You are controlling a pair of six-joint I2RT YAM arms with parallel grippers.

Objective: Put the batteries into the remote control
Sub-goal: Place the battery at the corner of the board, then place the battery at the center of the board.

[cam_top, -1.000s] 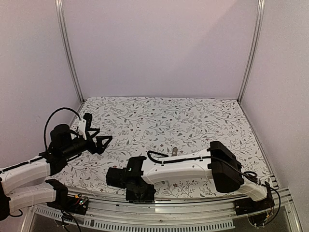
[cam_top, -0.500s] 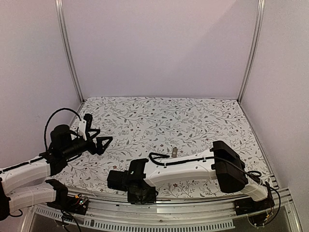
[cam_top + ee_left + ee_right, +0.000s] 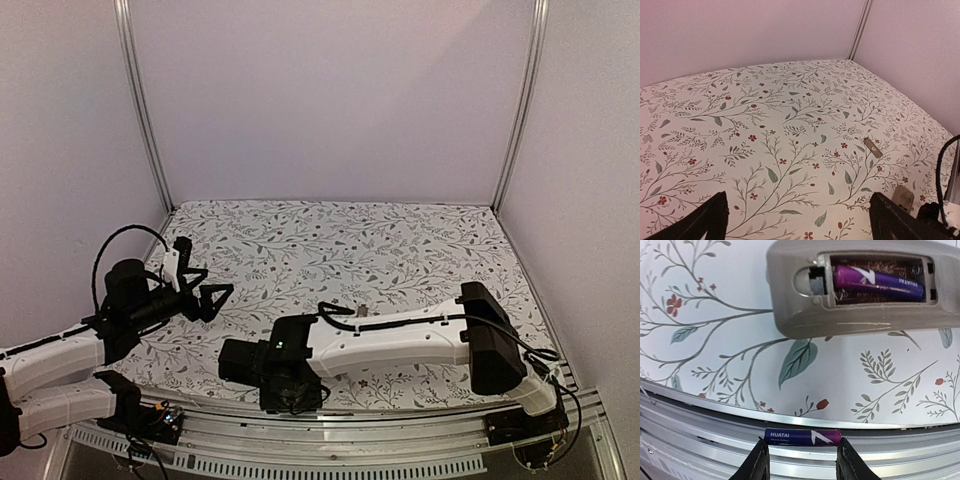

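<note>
The flowered table [image 3: 420, 240] fills most of what I can see. The right arm reaches across it toward the left arm's side, with its wrist low over the near edge. The right gripper [image 3: 801, 448] is partly closed. Its two black fingertips [image 3: 759, 455] press against the ends of the second battery [image 3: 802, 436], a purple cell held lengthwise between them. Directly below that grip runs the aluminium rail [image 3: 900, 450] along the table's edge.

Just ahead of those fingertips, on the cloth, lies the remote control [image 3: 805, 315]. Its grey back faces up and the recess is uncovered. The first battery [image 3: 880, 282], also purple, sits in the recess at a slant, with its right end nearer the gripper.

The left gripper [image 3: 799, 210] hangs above the cloth with its fingers spread wide and nothing between them. Ahead of it and off to its right, well apart, a small grey flat piece [image 3: 872, 148] lies on the pattern.
</note>
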